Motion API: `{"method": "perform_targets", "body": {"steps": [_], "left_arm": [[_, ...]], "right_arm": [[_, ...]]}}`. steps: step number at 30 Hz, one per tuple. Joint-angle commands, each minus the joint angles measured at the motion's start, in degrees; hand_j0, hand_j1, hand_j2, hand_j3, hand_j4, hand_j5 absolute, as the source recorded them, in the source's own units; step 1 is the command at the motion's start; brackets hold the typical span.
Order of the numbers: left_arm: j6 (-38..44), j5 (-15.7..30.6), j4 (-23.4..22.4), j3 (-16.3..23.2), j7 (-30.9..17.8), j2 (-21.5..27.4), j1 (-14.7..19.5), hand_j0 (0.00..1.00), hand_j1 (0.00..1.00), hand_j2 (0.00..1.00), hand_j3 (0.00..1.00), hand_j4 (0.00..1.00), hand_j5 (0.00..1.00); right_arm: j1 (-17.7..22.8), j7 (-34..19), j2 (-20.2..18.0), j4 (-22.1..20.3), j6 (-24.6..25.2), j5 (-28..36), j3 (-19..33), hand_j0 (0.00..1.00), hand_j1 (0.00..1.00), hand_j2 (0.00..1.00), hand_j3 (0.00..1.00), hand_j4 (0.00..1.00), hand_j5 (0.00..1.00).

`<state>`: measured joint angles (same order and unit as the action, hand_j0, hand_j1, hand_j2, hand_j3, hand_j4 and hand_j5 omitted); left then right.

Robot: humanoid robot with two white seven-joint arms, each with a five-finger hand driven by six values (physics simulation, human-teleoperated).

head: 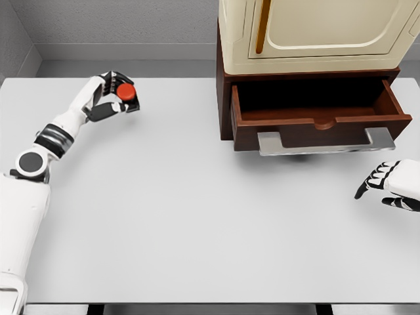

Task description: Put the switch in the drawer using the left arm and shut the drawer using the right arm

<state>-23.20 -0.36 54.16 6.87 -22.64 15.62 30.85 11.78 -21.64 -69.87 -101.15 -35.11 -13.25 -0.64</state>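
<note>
Head view, operator: your left hand [108,95] is clenched around the switch [126,92], a black body with a red button, at the table's [197,223] far left, well apart from the drawer [315,108]. That brown drawer stands pulled out beneath the cream cabinet [315,33], its metal handle [325,143] facing you. Your right hand [394,185] rests at the right edge near the handle, fingers relaxed, holding nothing.
</note>
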Motion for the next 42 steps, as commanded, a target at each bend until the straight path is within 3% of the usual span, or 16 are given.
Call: {"method": "perform_targets", "body": {"steps": [1,15,42], "left_arm": [[0.0,0.6,2.2,1.3,0.0,0.1,0.0,0.38,0.38,0.38,0.38,0.38,0.38],[0.3,1.0,13.2,3.6,0.0,1.0,-3.3,0.38,0.38,0.38,0.38,0.38,0.38],[0.3,2.6,24.8,9.5,0.0,0.5,-4.1,0.38,0.38,0.38,0.38,0.38,0.38]], "right_arm": [[0.0,0.0,-0.1,0.0,0.1,0.3,0.0,0.63,0.63,0.63,0.63,0.63,0.63],[0.0,0.2,-0.4,0.0,0.1,0.4,-0.1,0.63,0.63,0.63,0.63,0.63,0.63],[0.1,0.2,-0.7,0.0,0.1,0.5,-0.1,0.63,0.63,0.63,0.63,0.63,0.63]]}}
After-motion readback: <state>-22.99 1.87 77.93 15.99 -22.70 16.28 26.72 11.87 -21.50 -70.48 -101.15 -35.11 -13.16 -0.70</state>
